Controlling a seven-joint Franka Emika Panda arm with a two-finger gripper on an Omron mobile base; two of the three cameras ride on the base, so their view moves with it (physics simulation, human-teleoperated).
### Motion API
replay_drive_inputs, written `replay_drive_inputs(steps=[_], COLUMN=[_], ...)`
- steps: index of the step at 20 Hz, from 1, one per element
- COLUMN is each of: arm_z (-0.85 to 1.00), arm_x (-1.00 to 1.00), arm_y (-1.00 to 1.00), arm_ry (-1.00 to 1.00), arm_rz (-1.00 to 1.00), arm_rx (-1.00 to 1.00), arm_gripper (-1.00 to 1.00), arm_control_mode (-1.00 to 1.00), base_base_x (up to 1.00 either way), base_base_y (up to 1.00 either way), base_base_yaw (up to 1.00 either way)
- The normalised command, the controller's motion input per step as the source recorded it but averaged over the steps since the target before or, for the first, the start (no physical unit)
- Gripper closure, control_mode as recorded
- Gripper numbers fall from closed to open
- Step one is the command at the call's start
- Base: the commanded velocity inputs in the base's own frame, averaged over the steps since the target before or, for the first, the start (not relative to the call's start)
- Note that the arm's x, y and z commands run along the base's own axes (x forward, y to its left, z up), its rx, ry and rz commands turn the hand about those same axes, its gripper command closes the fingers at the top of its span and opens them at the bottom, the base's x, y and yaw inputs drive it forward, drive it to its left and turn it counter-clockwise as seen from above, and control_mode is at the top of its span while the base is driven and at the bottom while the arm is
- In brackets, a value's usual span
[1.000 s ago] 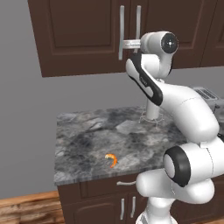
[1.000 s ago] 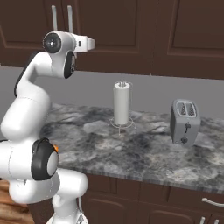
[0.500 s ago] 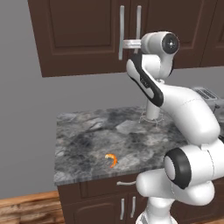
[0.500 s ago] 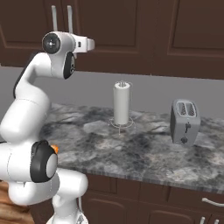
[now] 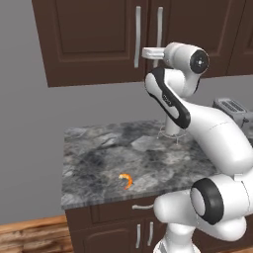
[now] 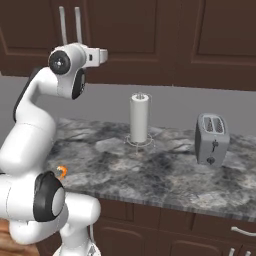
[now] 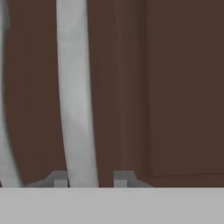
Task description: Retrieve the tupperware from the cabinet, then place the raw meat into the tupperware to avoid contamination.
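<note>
From the left base view, the white two-finger gripper (image 5: 145, 52) sits high against the large dark brown panelled wall cabinet (image 5: 89, 39), level with its long silver bar handles (image 5: 137, 34). It has moved back from the cabinet and a little lower over the last second and the right-hand door has just begun to open, the left one still shut. The tiny curled orange shrimp (image 5: 126, 181) lies alone near the front edge of the grey marbled counter (image 5: 99, 153), towards its left end. From the right base view the gripper (image 6: 104, 55) reaches towards the doors just below and right of the handles (image 6: 78, 22), and the shrimp (image 6: 61, 172) peeks out beside the arm. In the hand view the fingers (image 7: 61, 178) are apart, straddling one handle (image 7: 76, 96) without pinching it. I judge the tupperware is still behind those doors, but one is already being pulled open: the pull must go on.
</note>
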Motion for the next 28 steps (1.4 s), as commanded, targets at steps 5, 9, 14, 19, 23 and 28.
replay_drive_inputs(steps=[5,9,14,19,23,28], arm_z=[0.23,0.37,0.47,0.51,0.5,0.43], arm_x=[-0.39,-0.36,-0.38,-0.29,-0.39,-0.34], arm_y=[-0.45,-0.39,-0.44,-0.23,-0.3,-0.2], arm_ry=[-0.09,-0.04,0.0,0.03,0.03,0.01], arm_rz=[0.02,0.01,0.0,0.0,0.0,0.0], arm_rx=[0.04,0.02,0.02,0.0,0.0,0.0], arm_gripper=[1.0,1.0,1.0,1.0,1.0,1.0], arm_control_mode=[-1.0,-1.0,-1.0,-1.0,-1.0,-1.0], base_base_x=[0.0,0.0,0.0,0.0,0.0,0.0], base_base_y=[0.0,0.0,0.0,0.0,0.0,0.0], base_base_yaw=[0.0,0.0,0.0,0.0,0.0,0.0])
